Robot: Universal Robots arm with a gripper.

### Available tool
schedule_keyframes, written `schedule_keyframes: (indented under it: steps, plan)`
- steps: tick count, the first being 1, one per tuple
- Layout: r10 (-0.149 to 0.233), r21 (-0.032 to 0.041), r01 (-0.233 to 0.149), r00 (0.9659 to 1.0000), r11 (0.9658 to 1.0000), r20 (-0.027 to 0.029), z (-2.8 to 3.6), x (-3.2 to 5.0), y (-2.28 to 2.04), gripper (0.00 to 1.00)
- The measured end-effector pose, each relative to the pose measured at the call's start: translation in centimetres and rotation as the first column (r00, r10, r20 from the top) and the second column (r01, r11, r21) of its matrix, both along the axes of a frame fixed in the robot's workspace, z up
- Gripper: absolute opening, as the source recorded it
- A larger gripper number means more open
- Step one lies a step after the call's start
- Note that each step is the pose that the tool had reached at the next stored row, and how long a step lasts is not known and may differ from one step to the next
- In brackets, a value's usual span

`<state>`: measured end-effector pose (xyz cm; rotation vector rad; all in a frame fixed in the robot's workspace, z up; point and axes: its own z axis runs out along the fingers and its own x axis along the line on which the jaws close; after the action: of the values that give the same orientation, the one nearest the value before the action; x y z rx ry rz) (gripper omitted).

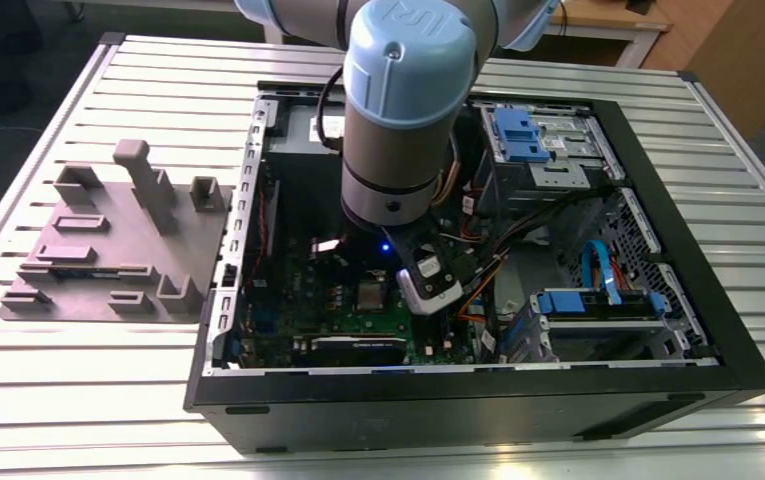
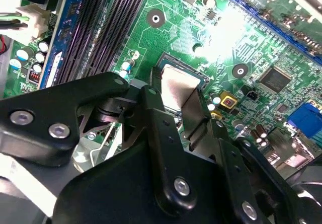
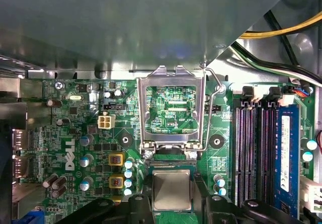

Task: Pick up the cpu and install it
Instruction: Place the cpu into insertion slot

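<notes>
Item 1, arm (image 1: 406,110): I am seeing it reaching down from the far side into the open computer case (image 1: 489,405), over the middle of the green board (image 3: 220,161).

Item 2, claw (image 2: 177,105): it is sitting low over the board. Its black fingers (image 2: 153,116) are drawn in narrowly, one pressing against each of two opposite edges of the cpu. In both wrist views I am reading this as a grip on the chip.

Item 3, cpu (image 3: 172,189): the silvery square is lying flat between the fingers, right at the socket opening, just beside the hinge end of the socket frame. I cannot tell whether it is already sitting fully in the socket or hanging just above it.

Item 4, socket frame (image 3: 171,75): the metal frame is standing swung open, and the board is showing through its window. Its wire lever (image 3: 210,108) is lying along one side.

Item 5, memory slots (image 3: 251,153): these are running in dark parallel rows beside the socket, apart from the cpu.

Item 6, yellow and black cables (image 3: 282,30): these are crossing above the slots.

Item 7, case: it is lying on its side on the slatted table (image 1: 89,400), open face up. A blue drive bracket (image 1: 522,130) is sitting in its far corner on the exterior view's right.

Item 8, grey block (image 1: 109,250): it is resting on the table at the exterior view's left, just beside the case, with several uprights rising from it.
</notes>
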<state>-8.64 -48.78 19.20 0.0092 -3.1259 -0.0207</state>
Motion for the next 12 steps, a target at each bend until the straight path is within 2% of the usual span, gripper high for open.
schedule_keyframes:
  steps: [5, 12]
  plan:
    - [0.0, 0.0007, 0.0, 1.0, 1.0, 0.0, 0.24, -0.02, 0.01, 0.41]
    - [-0.002, -0.0003, 0.002, 1.0, 1.0, 0.0002, 0.25, -0.01, 0.0, 0.41]
